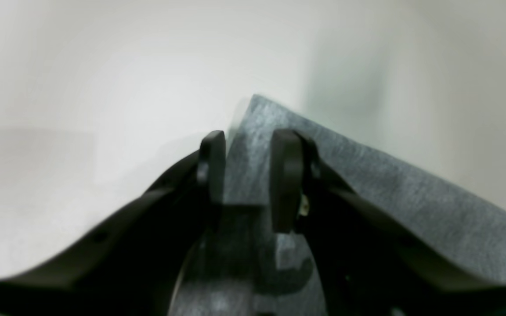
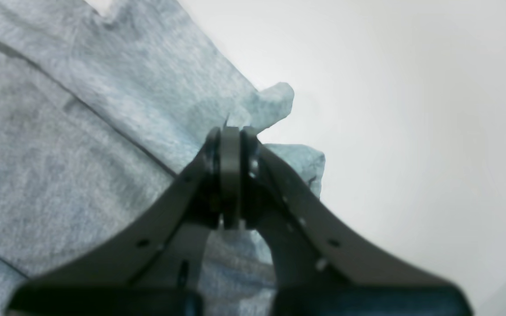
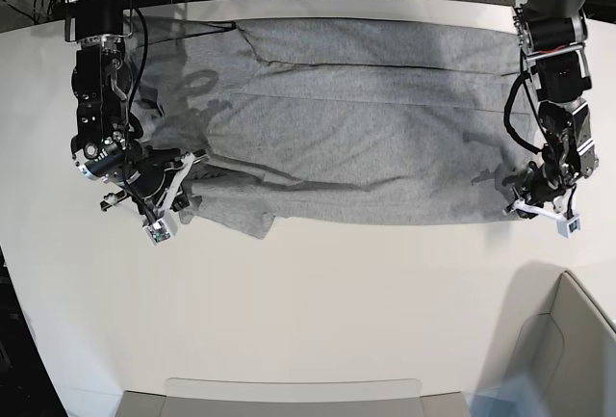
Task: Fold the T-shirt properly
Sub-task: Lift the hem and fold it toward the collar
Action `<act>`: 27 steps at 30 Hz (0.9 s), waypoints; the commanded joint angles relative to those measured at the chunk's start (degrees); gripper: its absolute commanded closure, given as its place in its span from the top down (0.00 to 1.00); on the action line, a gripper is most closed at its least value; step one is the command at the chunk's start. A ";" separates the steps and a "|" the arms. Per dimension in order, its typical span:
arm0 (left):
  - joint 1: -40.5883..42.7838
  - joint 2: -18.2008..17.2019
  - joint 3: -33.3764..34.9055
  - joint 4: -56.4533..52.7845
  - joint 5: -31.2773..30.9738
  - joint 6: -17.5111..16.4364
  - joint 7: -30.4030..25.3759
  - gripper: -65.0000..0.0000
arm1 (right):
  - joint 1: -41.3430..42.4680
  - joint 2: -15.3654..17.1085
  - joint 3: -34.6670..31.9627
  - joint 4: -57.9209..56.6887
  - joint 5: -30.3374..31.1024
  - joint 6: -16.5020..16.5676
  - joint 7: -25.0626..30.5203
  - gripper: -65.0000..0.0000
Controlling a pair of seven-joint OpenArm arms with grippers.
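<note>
1. Right gripper [image 2: 231, 175] at the base view's left: jaws pressed fully together, pinching a bunched grey fold.
2. T-shirt [image 3: 366, 138] spread wide across the white table [image 3: 318, 311].
3. Left gripper [image 1: 247, 175] at the right: jaws parted, astride the shirt corner, holding nothing.

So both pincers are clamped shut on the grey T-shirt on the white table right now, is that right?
Not quite. Only the right pincer is clamped shut on the T-shirt. The left pincer stands open, its fingers apart over a corner of the cloth, as the left wrist view shows. The shirt does lie on the white table.
</note>
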 commanded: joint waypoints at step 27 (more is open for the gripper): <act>0.38 -1.16 5.41 0.52 -0.59 -7.63 -0.09 0.00 | 1.59 0.54 0.30 1.05 0.46 0.15 1.36 0.00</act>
